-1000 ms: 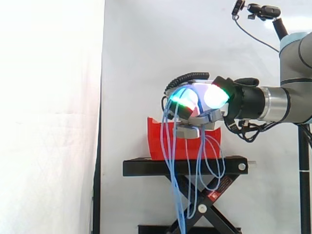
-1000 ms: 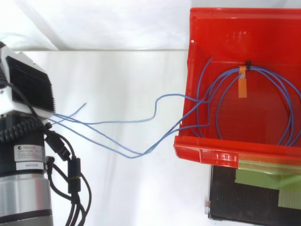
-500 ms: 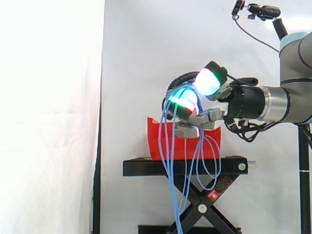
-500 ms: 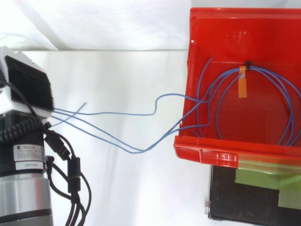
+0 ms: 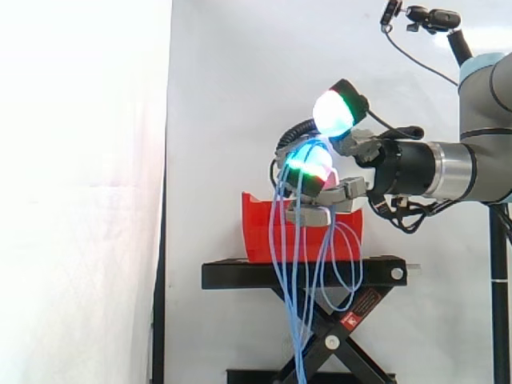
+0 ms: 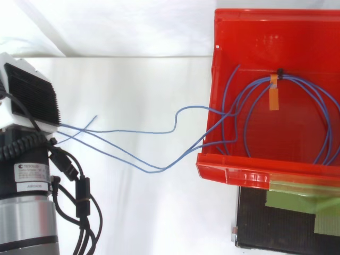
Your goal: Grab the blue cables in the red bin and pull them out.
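Hand (image 5: 344, 190) held high, red bin (image 6: 255, 172) lower and well apart from it; curled fingers (image 5: 310, 168) hooked under blue cables (image 5: 278, 232), thumb up and clear; strands hanging below hand, trailing back to coil in bin; height likely meant to drag remaining loops out

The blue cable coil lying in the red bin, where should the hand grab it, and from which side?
Probably at the black tie by the orange tag, where the blue cables bunch into one bundle. Come straight down through the open top of the red bin; its walls block any sideways approach.
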Robot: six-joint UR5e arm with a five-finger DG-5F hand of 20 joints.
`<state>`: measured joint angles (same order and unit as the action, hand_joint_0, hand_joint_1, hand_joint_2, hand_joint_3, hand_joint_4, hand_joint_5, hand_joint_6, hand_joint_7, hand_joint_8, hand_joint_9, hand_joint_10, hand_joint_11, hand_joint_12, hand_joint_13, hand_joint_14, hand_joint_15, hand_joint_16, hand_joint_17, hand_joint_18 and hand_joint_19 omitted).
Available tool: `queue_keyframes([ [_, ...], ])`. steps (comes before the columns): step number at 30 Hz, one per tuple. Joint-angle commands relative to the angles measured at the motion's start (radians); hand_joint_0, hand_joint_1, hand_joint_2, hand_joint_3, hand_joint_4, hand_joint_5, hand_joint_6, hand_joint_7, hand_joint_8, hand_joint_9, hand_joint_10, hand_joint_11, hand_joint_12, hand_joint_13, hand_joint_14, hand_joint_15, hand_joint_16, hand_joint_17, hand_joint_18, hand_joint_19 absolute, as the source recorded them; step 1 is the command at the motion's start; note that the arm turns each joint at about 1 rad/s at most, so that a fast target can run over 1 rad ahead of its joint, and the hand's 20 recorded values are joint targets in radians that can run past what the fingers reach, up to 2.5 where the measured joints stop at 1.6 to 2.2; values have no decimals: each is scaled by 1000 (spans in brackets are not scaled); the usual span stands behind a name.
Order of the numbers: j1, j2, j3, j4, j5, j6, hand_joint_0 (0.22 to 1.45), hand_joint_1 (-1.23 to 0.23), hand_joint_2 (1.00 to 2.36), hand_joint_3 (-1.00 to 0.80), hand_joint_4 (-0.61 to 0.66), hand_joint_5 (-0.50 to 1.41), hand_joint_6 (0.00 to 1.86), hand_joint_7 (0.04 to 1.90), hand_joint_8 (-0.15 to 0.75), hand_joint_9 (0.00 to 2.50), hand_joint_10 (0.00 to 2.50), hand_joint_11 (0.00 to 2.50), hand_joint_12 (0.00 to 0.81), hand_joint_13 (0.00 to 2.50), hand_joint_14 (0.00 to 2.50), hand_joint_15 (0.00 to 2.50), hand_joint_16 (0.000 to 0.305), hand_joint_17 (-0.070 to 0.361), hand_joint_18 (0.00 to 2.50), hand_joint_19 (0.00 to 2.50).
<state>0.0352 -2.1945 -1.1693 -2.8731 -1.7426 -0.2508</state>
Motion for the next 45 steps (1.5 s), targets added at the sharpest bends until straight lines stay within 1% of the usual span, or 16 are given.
queue_keyframes([
  [1, 0, -1, 0, 0, 0, 0, 625, -686, 1000, -1000, 330, 1077, 10, 746, 273, 1376, 32, 908, 385, 1541, 490, 1420, 54, 122, 1090, 1131],
  [3, 0, -1, -1, 0, 0, 0, 623, -680, 1000, -1000, 330, 1095, 11, 736, 270, 1414, 33, 919, 376, 1557, 450, 1439, 54, 122, 1103, 1124],
  [6, 0, -1, 0, 0, 0, 0, 619, -668, 1000, -1000, 303, 1152, 13, 721, 266, 1469, 32, 905, 388, 1620, 365, 1476, 54, 122, 1127, 1112],
  [12, 0, -1, 0, 0, 0, 0, 622, -675, 1000, -1000, 261, 1225, 14, 725, 253, 1539, 35, 900, 369, 1689, 282, 1530, 54, 121, 1177, 1095],
  [16, 0, 1, 0, 0, 0, 0, 656, -728, 1000, -1000, 248, 1228, 14, 741, 251, 1548, 36, 925, 359, 1696, 254, 1564, 50, 113, 1163, 1114],
  [18, 0, 1, -1, -2, 0, 0, 681, -755, 1000, -1000, 237, 1220, 13, 754, 249, 1541, 36, 930, 340, 1685, 246, 1586, 48, 108, 1147, 1126],
  [20, 0, 1, 0, -2, 0, 0, 742, -809, 1000, -1000, 228, 1206, 12, 787, 245, 1522, 36, 953, 316, 1673, 217, 1614, 44, 99, 1110, 1159],
  [25, 0, 1, 0, 0, 0, 0, 832, -867, 1000, -1000, 243, 1180, 5, 863, 238, 1490, 38, 996, 309, 1642, 211, 1643, 40, 90, 1071, 1192],
  [26, 0, -1, 0, 0, 0, 0, 846, -878, 1000, -1000, 242, 1171, 4, 879, 248, 1484, 38, 991, 305, 1632, 216, 1651, 39, 89, 1066, 1197],
  [30, 0, 1, 0, 0, 0, 0, 866, -899, 1000, -1000, 249, 1131, 2, 907, 243, 1454, 38, 1019, 305, 1616, 229, 1658, 39, 88, 1047, 1206],
  [32, 0, 1, -1, 0, 0, 0, 875, -914, 1002, -953, 249, 1091, 1, 925, 248, 1435, 37, 1028, 313, 1599, 248, 1655, 39, 89, 1042, 1209],
  [37, 0, 1, 0, 0, 0, 0, 889, -935, 1005, -893, 250, 1031, 75, 868, 248, 1391, 36, 1030, 307, 1562, 304, 1623, 39, 89, 1017, 1217],
  [38, 0, 1, 0, 0, 0, 0, 891, -940, 1005, -884, 258, 1022, 76, 866, 245, 1377, 37, 1041, 320, 1553, 322, 1603, 40, 90, 1015, 1218],
  [40, 0, -1, -1, 0, 0, 0, 891, -944, 1005, -884, 258, 1004, 87, 856, 242, 1371, 39, 1026, 309, 1542, 328, 1595, 40, 90, 1009, 1219],
  [45, -1, 1, 0, 0, 0, 0, 890, -960, 1004, -886, 259, 960, 127, 816, 246, 1336, 36, 1035, 314, 1527, 344, 1578, 40, 90, 990, 1223],
])
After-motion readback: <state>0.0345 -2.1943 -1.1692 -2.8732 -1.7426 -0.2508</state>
